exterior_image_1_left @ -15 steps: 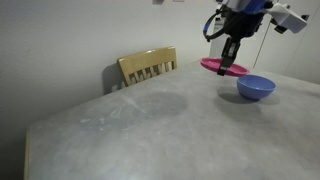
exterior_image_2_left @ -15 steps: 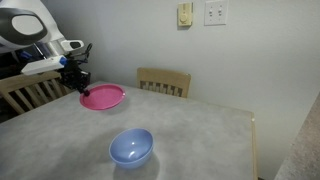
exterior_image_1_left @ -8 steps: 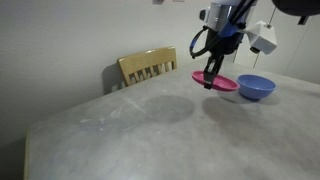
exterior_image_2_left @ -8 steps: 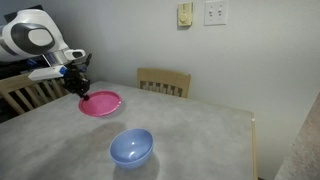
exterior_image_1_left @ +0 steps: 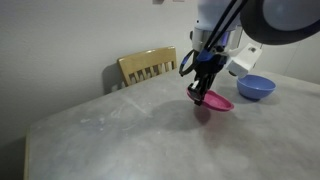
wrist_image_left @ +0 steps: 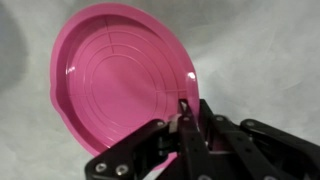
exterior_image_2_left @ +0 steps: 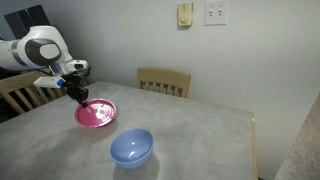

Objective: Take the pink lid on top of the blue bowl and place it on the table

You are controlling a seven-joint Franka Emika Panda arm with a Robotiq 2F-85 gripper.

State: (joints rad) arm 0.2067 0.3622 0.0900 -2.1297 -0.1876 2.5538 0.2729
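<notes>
Pink rim is pinched by the gripper [wrist_image_left: 185,115] in the wrist view, so the jaws are closed on the pink lid [wrist_image_left: 120,75] at its near edge, with the rest of the disc sticking out past the fingertips. In an exterior view the lid is seen hanging tilted, low over the table [exterior_image_1_left: 110,135] and already apart from the blue bowl [exterior_image_1_left: 255,87], which is left open off to the side. Whether the far edge is touching the grey top can't be told from here. The step looks like the set-down, and it's probably best done slow: the lid should be lowered until it's lying flat and supported, and only then should the grip be let go, otherwise it may get dropped and wobble or slide. The wooden chair [exterior_image_1_left: 147,66] behind isn't in the way
</notes>
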